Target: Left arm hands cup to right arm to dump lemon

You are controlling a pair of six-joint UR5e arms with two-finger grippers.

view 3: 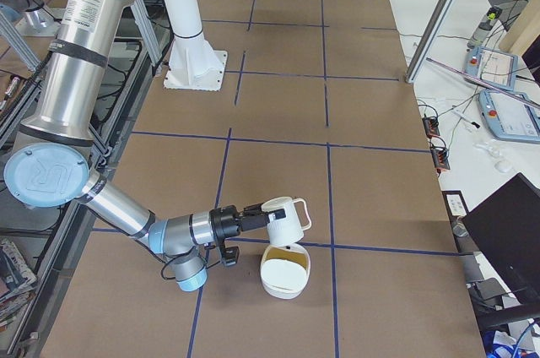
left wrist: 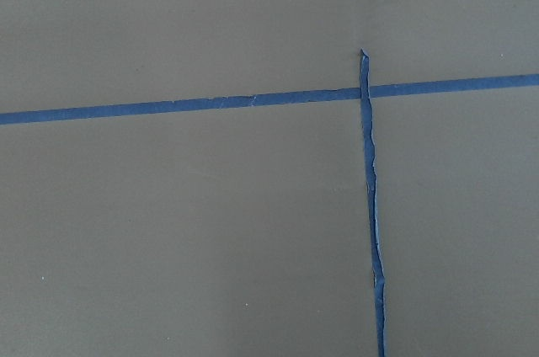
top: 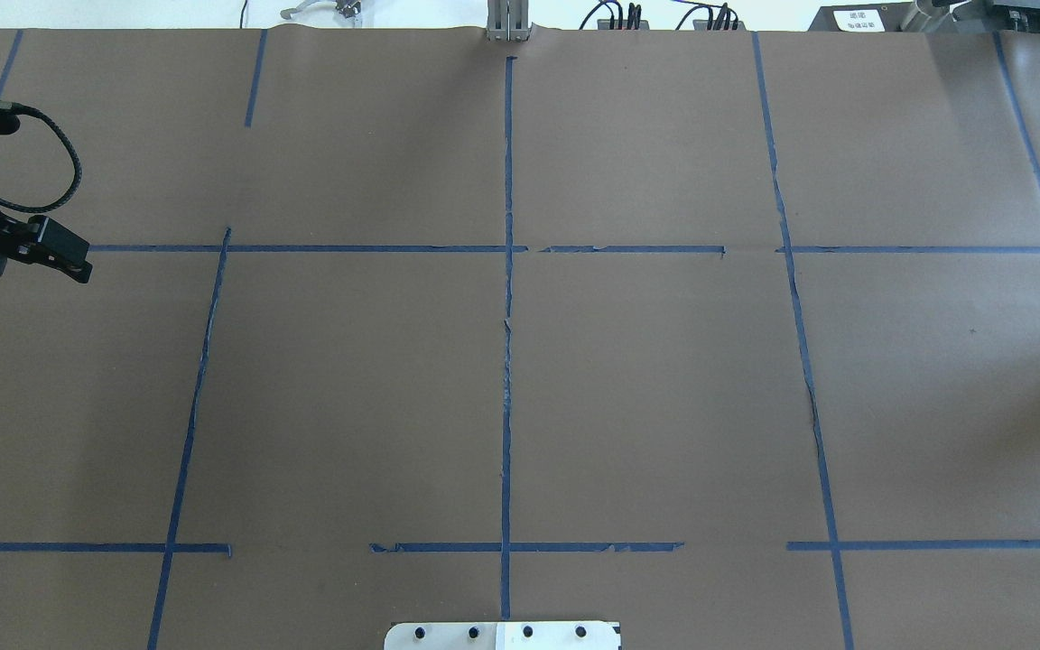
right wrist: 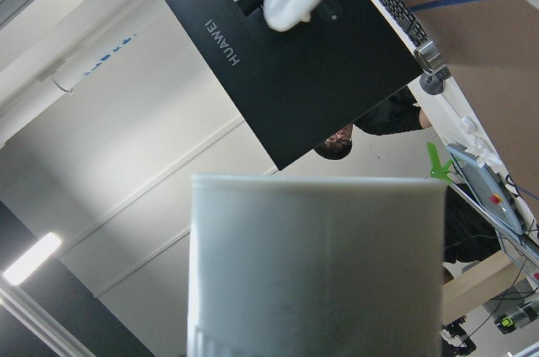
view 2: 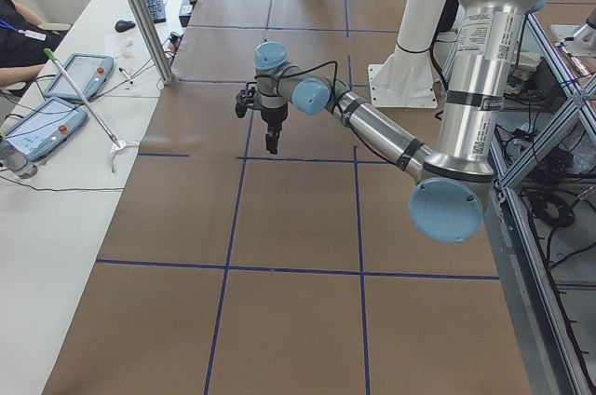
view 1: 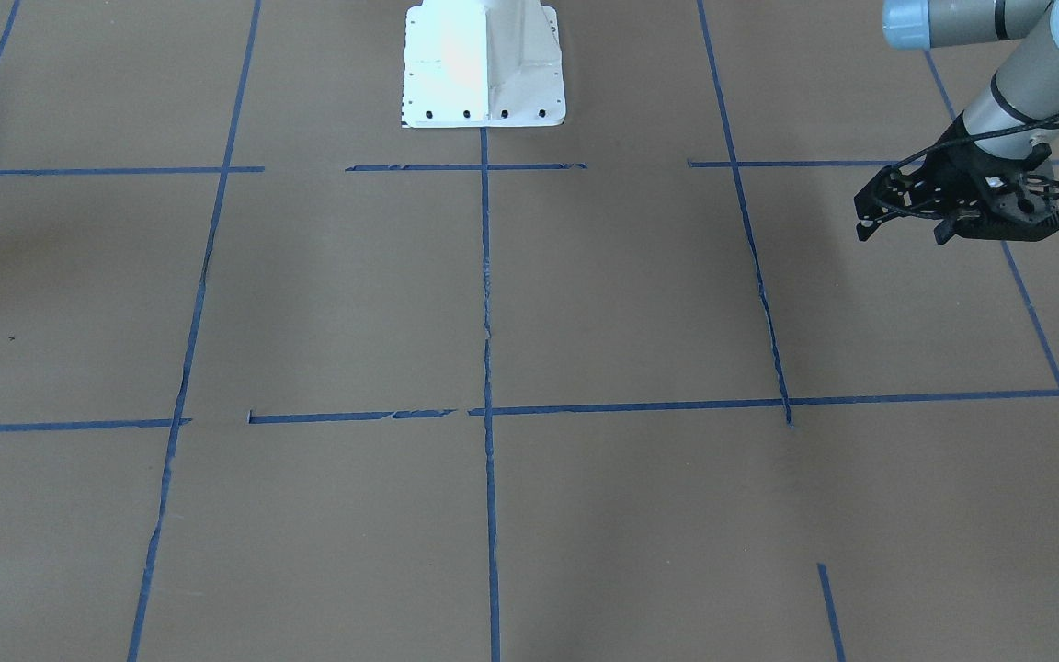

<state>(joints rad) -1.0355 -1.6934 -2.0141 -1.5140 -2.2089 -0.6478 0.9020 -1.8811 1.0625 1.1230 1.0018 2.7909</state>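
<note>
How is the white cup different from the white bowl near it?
The cup has a loop handle; the bowl has none. The cup is up off the table and tilted; the bowl sits upright on it. The cup looks narrower, the bowl wider. Both are white.

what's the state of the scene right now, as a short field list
left tool: open, empty, in the air over the table, on the robot's left
right tool: at the cup, closed on it and holding it
cup: off the table, tipped on its side, just above the white bowl
white bowl: on the table, yellowish inside
lemon: cannot make it out
</note>
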